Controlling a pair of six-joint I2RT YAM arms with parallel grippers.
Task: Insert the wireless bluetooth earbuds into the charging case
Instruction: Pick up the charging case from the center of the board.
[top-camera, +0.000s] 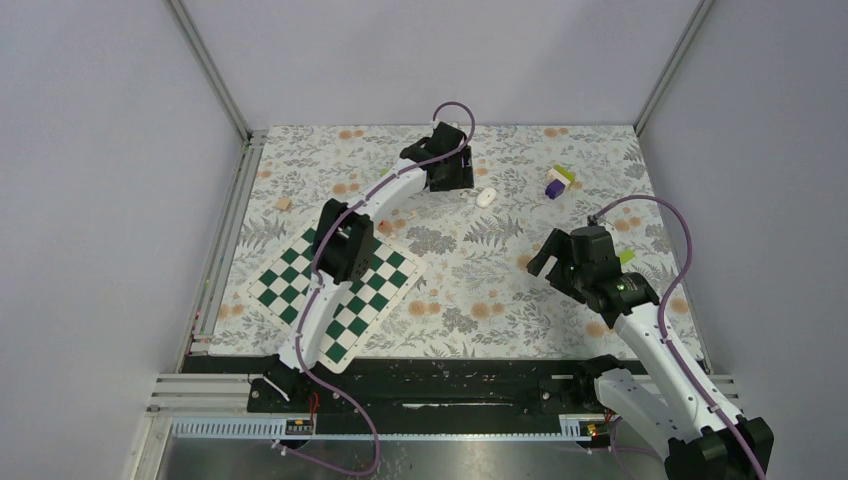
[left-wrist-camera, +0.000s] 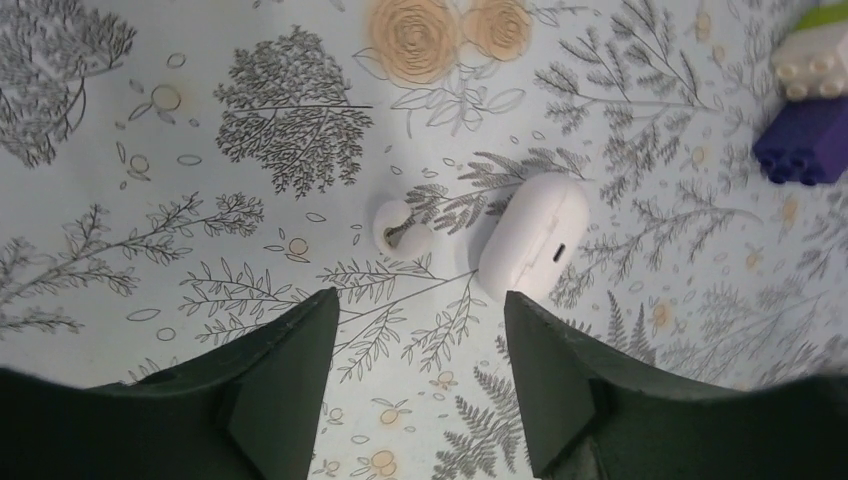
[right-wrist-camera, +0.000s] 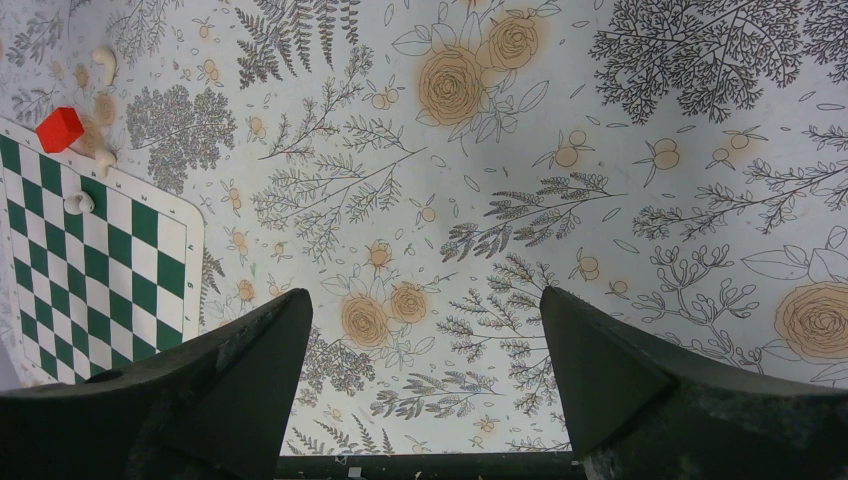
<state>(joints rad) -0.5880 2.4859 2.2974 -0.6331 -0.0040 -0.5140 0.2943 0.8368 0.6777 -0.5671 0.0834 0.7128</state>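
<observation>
The step in hand looks like picking up an earbud. The left fingers (left-wrist-camera: 285, 385) stand apart with nothing between them, hovering over the tabletop (left-wrist-camera: 650, 330) just short of the case (left-wrist-camera: 533, 235). The case lies flat and appears shut, with only its white shell showing and none of its inside. 1 earbud (left-wrist-camera: 400, 228) lies just to the left of the case in the left wrist view, a narrow gap away and roughly in line with the space between the fingers. I cannot make out a 2nd earbud in any view. The right fingers (right-wrist-camera: 230, 390) are spread wide and empty, well apart from the case on its near side. As I judge it, the task is barely begun, since the lid must come open before anything goes in. The next move calls either for the left fingers to come down around the earbud and close gently on so small and round a thing, or for the case to be steadied and opened, likely with the right arm's help. Only the left wrist view shows the earbud and the small slot in the case's shell, with toy bricks (left-wrist-camera: 805, 140) off to the case's right. The top view shows the case as a mere white spot but places the left arm close to it and the right arm well away from it. The right wrist view shows no case, only a chessboard (right-wrist-camera: 90, 280), a red cube (right-wrist-camera: 60, 128) and a few small pale curved pieces.
</observation>
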